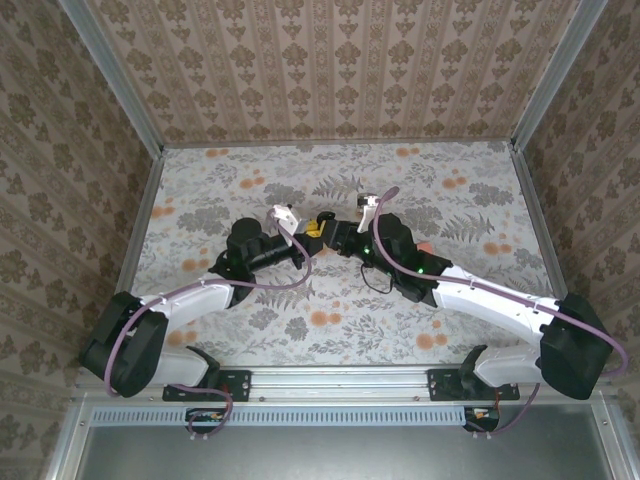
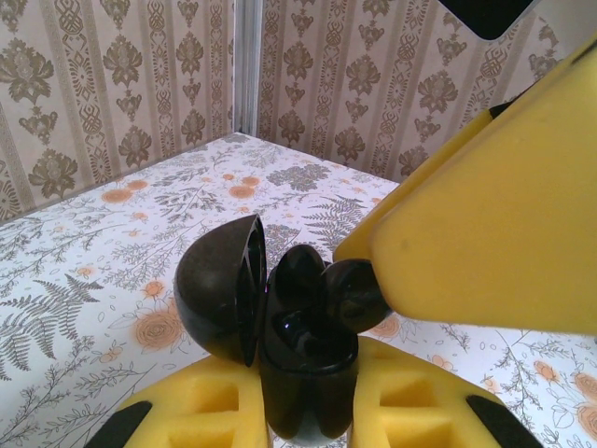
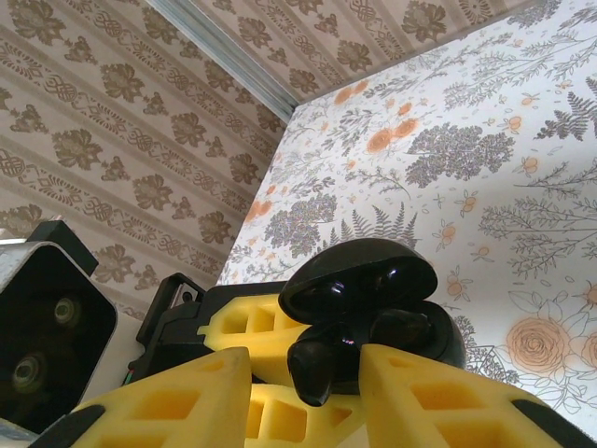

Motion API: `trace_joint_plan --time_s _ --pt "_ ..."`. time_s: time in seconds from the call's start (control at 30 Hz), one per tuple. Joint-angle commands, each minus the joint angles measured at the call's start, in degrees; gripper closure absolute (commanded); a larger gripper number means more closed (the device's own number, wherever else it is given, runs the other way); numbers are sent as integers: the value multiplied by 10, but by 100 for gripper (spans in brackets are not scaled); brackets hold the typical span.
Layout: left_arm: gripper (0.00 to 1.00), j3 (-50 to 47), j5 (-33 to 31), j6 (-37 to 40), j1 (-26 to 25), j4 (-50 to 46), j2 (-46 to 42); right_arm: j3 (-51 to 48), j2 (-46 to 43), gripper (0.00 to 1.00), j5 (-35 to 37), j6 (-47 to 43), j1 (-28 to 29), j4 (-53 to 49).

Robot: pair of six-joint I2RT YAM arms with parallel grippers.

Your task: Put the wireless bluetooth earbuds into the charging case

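Observation:
The charging case [image 2: 308, 373] here is black and glossy, upright, with its lid [image 2: 219, 289] swung open to the left. My left gripper [image 2: 308, 378] is shut on its lower body. One black earbud [image 2: 303, 327] sits down in the case. A second earbud [image 3: 317, 359] rests at the case's rim, half in. It lies between the fingers of my right gripper [image 3: 303, 369] and touches the right finger [image 3: 438, 392], with a gap to the left one, so the gripper is open. In the top view the two grippers meet mid-table, left gripper [image 1: 303, 238] and right gripper [image 1: 335, 236].
The floral table [image 1: 200, 190] is walled by patterned panels on three sides. A thin black cable loop [image 1: 377, 282] lies just near of the right arm. Purple cables run along both arms.

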Motion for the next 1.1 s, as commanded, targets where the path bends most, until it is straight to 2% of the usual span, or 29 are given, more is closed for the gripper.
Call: trace_joint_plan --time_s 0.0,0.87,1.07 --pt "90 14 9 -4 -5 27 -20 1 -10 62 -6 -3 -6 -2" --pt "90 14 12 -4 -6 24 -18 8 -45 58 -45 -30 -26 -5" --pt "90 15 14 -4 -5 23 -18 10 -62 62 -98 -48 -46 -21"
